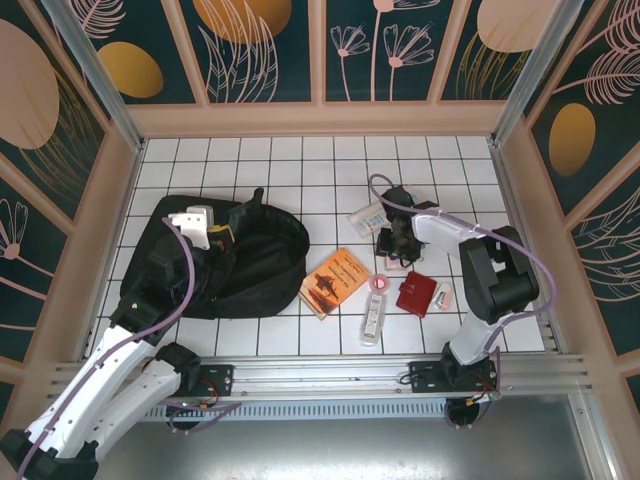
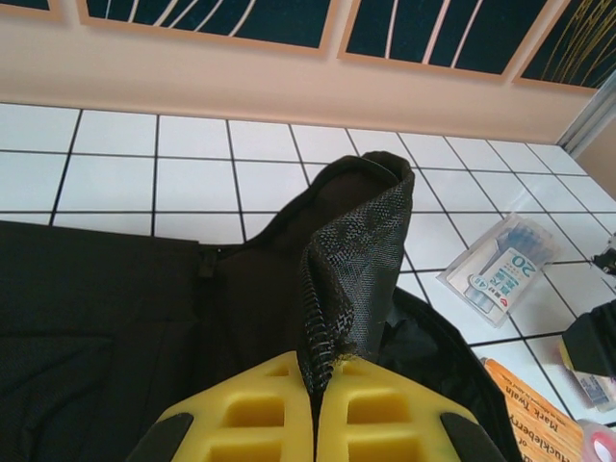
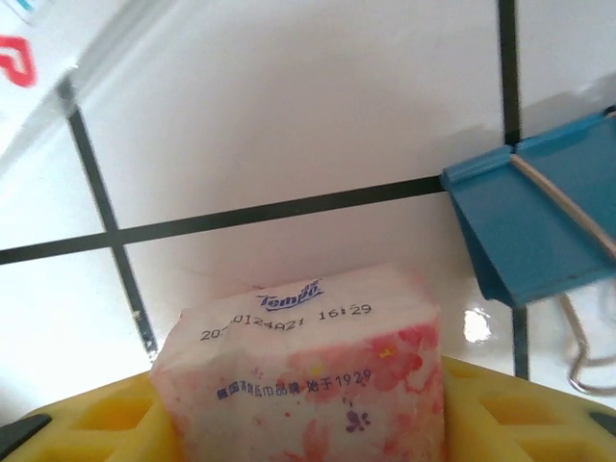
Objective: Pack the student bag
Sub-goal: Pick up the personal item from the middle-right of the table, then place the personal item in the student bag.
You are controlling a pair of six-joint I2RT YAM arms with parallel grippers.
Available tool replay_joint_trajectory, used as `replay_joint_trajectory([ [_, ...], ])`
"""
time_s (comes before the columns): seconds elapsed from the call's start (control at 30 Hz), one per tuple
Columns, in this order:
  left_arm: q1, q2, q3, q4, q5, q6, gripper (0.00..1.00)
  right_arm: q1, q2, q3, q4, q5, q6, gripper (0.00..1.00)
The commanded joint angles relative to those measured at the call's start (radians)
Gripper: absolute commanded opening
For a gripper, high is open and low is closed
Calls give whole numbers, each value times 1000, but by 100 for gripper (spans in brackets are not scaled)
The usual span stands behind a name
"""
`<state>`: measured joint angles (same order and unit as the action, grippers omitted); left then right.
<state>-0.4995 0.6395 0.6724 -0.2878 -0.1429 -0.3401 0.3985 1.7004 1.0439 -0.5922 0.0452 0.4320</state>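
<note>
I reckon packing is barely begun: my left gripper [image 2: 316, 385] clamps the student bag [image 1: 250, 260] rim, my right gripper [image 1: 398, 240] clamps a tissue pack [image 3: 308, 375], and the booklet [image 1: 335, 282] and wallet [image 1: 415, 294] lie on the counter [image 1: 280, 170].

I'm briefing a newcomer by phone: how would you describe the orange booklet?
Find the big black student bag on the left of the tiled table. Beside its right edge lies the orange booklet. It is the only orange thing; the wallet beyond is dark red.

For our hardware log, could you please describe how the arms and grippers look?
The left arm and right arm have white links, black joints and a trailing lilac cable. The left gripper and right gripper have yellow fingers with square recesses.
</note>
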Motion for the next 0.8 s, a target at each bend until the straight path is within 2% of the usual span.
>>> replay_joint_trajectory([
  [0.0,-1,-7,11,70,33,11,0,13,-110,82,-48,23,37,55],
  [0.13,-1,-32,1,95,38,7,0,99,-149,196,-71,-91,73,55],
  [0.27,-1,-61,-13,134,71,19,0,224,-100,345,-50,-163,143,56],
  [0.5,0,-65,5,153,103,19,0,330,85,532,105,-394,350,56],
  [0.77,-1,-59,-3,200,92,-8,0,433,272,662,183,-514,514,57],
])
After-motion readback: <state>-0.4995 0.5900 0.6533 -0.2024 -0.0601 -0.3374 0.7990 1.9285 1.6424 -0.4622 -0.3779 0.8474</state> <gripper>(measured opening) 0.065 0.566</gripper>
